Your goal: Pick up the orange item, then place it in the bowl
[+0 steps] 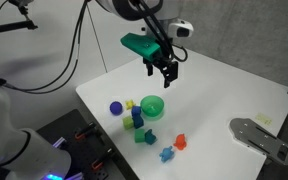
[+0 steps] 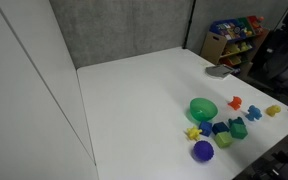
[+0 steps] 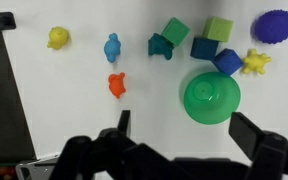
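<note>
The orange item [image 3: 116,84] is a small orange-red lumpy toy lying on the white table, seen in the wrist view left of the bowl [image 3: 212,96]. The bowl is bright green, round and empty. Both show in both exterior views: the orange item [image 1: 181,141] [image 2: 235,102] and the bowl [image 1: 152,106] [image 2: 203,108]. My gripper [image 1: 165,72] hangs open and empty well above the table, beyond the bowl. In the wrist view its fingers [image 3: 187,128] frame the bowl's lower edge, and the orange item lies left of them.
A blue toy piece [image 3: 112,46] lies just beside the orange item, with a yellow piece [image 3: 57,38] farther off. A teal piece [image 3: 161,45], green block [image 3: 175,30], blue blocks [image 3: 227,62], yellow star [image 3: 254,61] and purple ball [image 3: 275,26] cluster by the bowl. A grey metal object [image 1: 261,135] lies at the table edge.
</note>
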{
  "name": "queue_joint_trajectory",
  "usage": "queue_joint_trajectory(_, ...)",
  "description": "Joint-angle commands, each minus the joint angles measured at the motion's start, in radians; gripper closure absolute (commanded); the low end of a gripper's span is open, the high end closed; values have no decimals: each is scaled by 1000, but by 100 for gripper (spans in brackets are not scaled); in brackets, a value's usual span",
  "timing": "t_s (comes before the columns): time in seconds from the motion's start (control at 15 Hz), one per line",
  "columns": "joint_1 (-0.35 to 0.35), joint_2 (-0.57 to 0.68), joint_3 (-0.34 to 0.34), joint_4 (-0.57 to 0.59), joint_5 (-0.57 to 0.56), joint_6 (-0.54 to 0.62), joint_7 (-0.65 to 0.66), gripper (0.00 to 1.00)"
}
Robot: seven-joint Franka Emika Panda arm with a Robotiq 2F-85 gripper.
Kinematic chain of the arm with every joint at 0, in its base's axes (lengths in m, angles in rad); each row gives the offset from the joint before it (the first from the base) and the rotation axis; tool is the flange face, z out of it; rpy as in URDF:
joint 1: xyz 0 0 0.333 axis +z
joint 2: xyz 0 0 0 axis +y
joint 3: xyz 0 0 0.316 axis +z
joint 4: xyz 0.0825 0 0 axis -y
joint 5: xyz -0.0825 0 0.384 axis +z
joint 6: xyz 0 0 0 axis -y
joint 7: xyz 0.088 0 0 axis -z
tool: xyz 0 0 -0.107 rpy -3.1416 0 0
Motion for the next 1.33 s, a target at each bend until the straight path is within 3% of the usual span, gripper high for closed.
queue_joint_trajectory(0.0,-22,96,7,48,-24,55,70,0)
queue_joint_trajectory(0.27,-47,220,-8,75,-47,148,124,0)
queue_joint_trajectory(0.73,-72,426,-31,111,-53,321,103,0)
queue_joint_trajectory(0.93,-78,478,-33,120,-34,378,97,0)
queue_joint_trajectory(1.27,-73,476,-30,95,-32,375,95,0)
